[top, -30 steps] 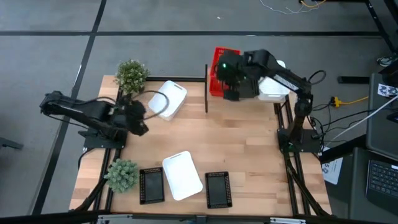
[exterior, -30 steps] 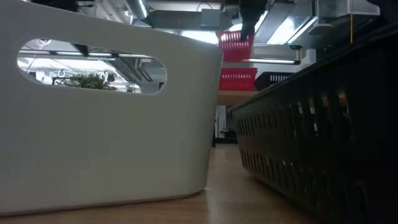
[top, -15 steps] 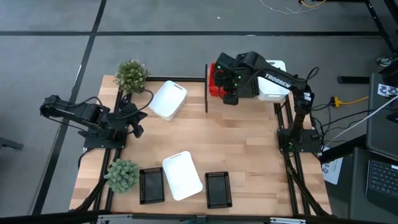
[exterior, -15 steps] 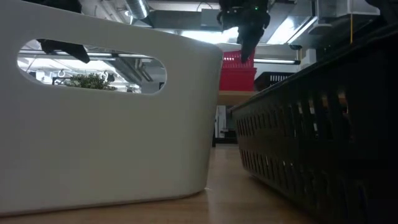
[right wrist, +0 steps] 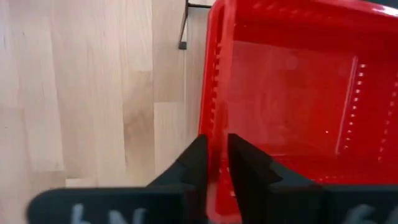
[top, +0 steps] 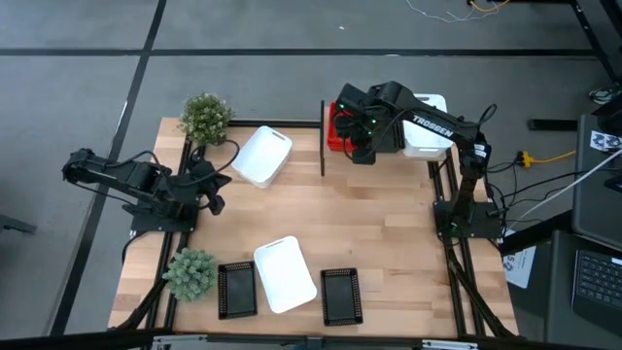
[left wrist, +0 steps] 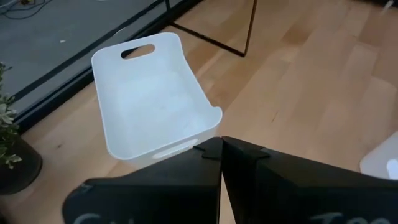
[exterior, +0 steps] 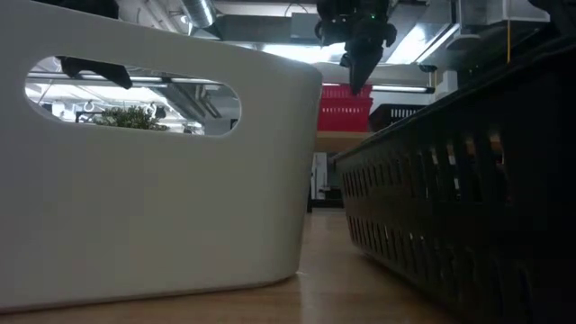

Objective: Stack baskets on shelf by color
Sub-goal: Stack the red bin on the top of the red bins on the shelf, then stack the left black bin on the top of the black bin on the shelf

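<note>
A red mesh basket (right wrist: pixel 286 93) sits nested in another red one on the shelf (exterior: pixel 342 137) at the table's far right; it also shows in the high view as red basket (top: pixel 337 124). My right gripper (right wrist: pixel 216 165) stands over it, opening at its wall, fingers pointing down (exterior: pixel 360 79). My left gripper (left wrist: pixel 221 152) is shut and holds nothing at the table's left side (top: pixel 209 190), just short of an upright white basket (left wrist: pixel 149 99). On the near part of the table, an upright white basket (top: pixel 285 274) lies between two black baskets (top: pixel 236 289). My right gripper is letting go of the upper red basket at the rim of one wall (right wrist: pixel 214 134), on the side facing the open table. One finger is inside the basket and one outside, coming from above. The basket sits level, nested in the red basket under it on the shelf.
White baskets (top: pixel 428 136) and a black one (exterior: pixel 396 112) also sit on the shelf, right of the red stack. Potted plants stand at the far left (top: pixel 205 117) and near left (top: pixel 190 272) corners. Bare wood lies in the table's middle.
My right gripper came down with the red basket, which hung clear above the shelf a second ago and now sits nested in the red basket there. My left arm drew back a little toward the table's left edge, away from the white basket, then stayed still.
</note>
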